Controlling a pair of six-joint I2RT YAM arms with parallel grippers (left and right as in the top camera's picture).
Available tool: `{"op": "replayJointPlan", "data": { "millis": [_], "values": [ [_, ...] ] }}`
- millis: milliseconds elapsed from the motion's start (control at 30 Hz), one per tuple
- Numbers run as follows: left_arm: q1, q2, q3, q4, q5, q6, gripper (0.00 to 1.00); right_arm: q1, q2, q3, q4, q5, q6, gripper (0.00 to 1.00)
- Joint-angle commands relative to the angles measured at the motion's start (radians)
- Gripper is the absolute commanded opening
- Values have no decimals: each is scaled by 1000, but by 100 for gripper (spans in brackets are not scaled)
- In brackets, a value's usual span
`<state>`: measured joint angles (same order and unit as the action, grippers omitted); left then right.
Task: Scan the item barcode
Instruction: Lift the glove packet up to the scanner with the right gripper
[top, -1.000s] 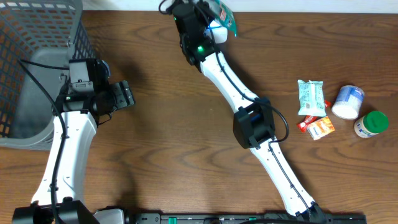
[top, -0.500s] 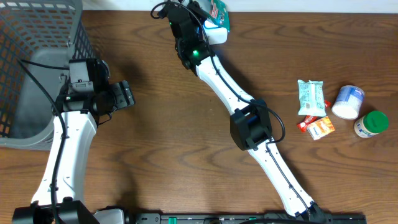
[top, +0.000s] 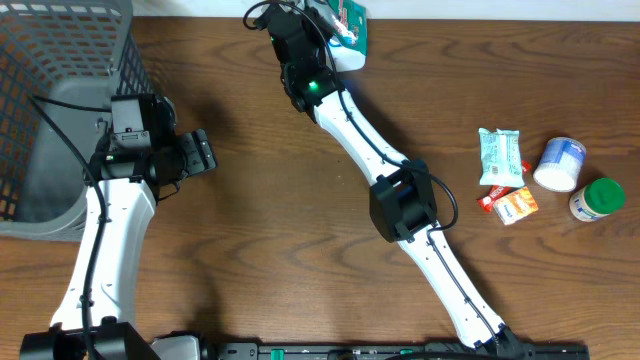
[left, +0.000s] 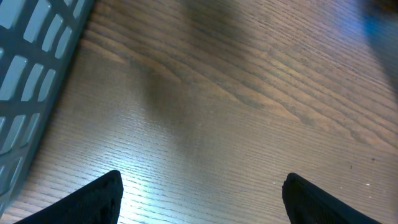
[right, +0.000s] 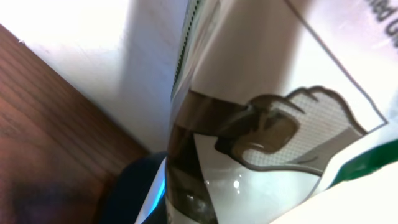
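Packet (top: 350, 18), green and white, is up at the far edge of the tabletop (top: 250, 220), carried by the right arm, which reaches diagonally across from the near side. Just beside it is a white and blue device (top: 347, 58), which I take for the scanner. In the right wrist view the packet (right: 267, 93) fills most of the frame, its printed face turned to the camera, with a bluish glow low down beside it.

The step in hand looks like presenting the barcode. No barcode can be made out in any view, so which face carries it cannot be told. To do this well, the arm should turn the packet slowly until the code faces the reader squarely, keep the film flat and free of glare, and pause there rather than sweep past.

The right fingers (top: 322, 28) are clamped tight on the thin packet; the exact contact is hidden by the packet itself. The left fingers (left: 93, 202) stand wide apart, holding nothing and hovering over bare wood next to the grey basket (top: 60, 100), well apart from the packet.
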<state>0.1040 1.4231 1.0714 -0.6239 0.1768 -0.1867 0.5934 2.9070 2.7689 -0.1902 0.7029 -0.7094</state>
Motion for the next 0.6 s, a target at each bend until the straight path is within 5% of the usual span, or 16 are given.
{"op": "replayJointPlan", "data": {
  "millis": [0,167,333,567],
  "values": [
    [2,1,-5,-1,-6,-5,84,10,-25,16,-27,-5,132,1],
    [2,1,-5,-1,-6,-5,84,-14,-188,16,-179,-9,252,1],
    [2,1,-5,-1,-6,-5,84,-47,-439,16,-526,-153,447,1],
    [2,1,-5,-1,-6,-5,84,-219,-834,16,-1086,-621,653,1]
  ]
}}
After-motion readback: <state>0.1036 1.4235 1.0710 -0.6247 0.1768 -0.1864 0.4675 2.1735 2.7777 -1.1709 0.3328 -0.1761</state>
